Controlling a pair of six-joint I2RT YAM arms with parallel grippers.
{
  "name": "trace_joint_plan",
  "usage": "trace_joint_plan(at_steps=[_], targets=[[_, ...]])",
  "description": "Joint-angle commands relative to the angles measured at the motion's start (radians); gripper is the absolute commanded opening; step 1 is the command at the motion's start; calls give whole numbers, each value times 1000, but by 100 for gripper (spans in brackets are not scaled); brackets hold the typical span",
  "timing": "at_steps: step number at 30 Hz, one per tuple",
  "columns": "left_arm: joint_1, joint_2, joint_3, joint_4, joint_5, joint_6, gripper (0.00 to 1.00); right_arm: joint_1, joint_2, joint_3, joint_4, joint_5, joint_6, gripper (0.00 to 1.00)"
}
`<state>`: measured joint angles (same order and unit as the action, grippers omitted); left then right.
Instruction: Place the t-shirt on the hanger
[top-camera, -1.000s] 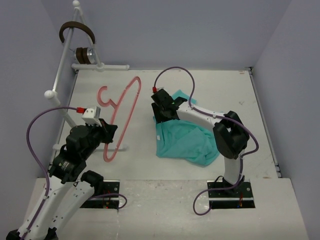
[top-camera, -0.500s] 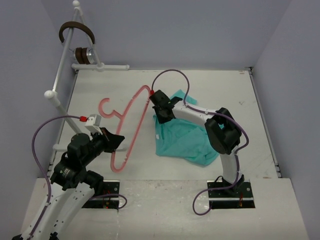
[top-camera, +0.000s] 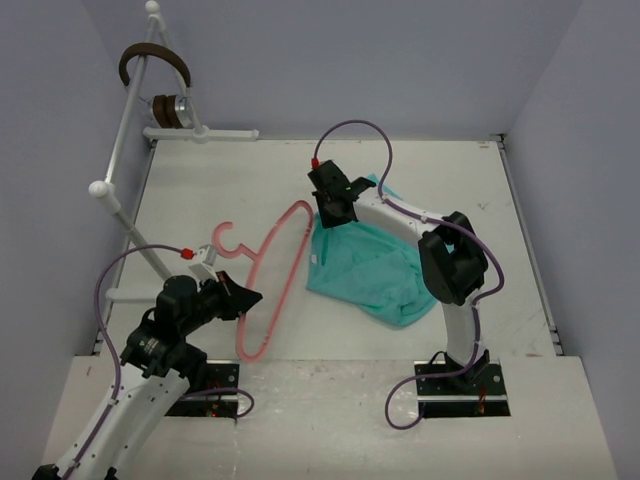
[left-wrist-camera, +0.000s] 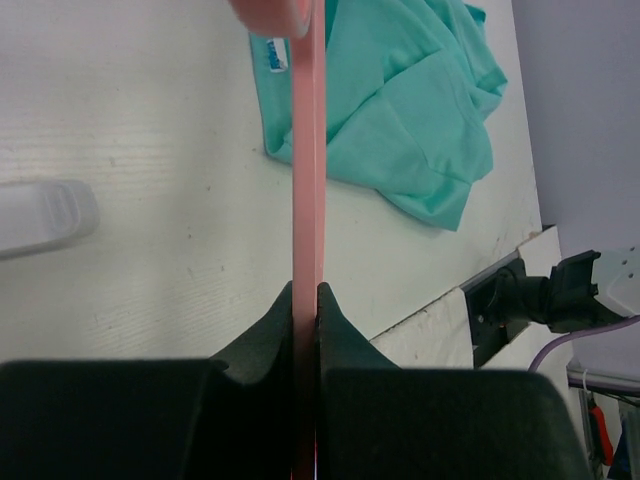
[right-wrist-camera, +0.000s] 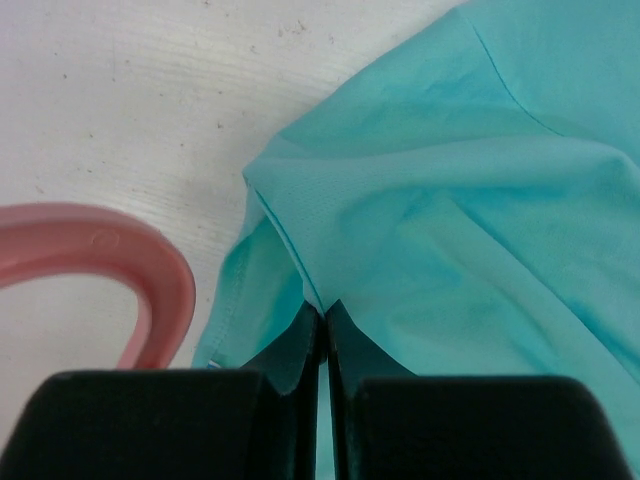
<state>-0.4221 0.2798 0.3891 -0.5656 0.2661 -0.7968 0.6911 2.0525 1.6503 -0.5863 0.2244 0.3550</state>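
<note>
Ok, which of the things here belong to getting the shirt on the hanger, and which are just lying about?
Part of the job: green t-shirt; pink hanger.
Just lying about: white rack; brown headphones hanging on that rack.

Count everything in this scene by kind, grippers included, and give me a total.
t-shirt, teal: 1
hanger, pink: 1
headphones, brown: 1
rack, white: 1
grippers: 2, the left gripper and the right gripper
Total: 6
</note>
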Motion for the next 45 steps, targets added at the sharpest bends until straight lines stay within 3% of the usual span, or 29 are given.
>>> trace_joint_plan(at_steps=[1, 20, 26, 33, 39, 45], targets=[[-1, 12, -68, 121, 35, -45, 0, -9, -29, 51, -13, -17, 7, 0], [-6, 304, -173, 543, 209, -75, 0, -8, -45, 54, -28, -37, -27, 0], [-7, 426, -196, 812, 258, -133, 0, 1, -57, 57, -54, -137, -51, 0], [-17, 551, -143, 999, 241, -154, 0, 22, -153, -40, -30, -209, -53, 0], [-40, 778, -82, 1141, 286, -127, 0, 33, -263, -77, -15, -297, -47, 0], [-70, 814, -70, 1281, 236, -98, 0, 47, -394, -122, -26, -339, -32, 0]])
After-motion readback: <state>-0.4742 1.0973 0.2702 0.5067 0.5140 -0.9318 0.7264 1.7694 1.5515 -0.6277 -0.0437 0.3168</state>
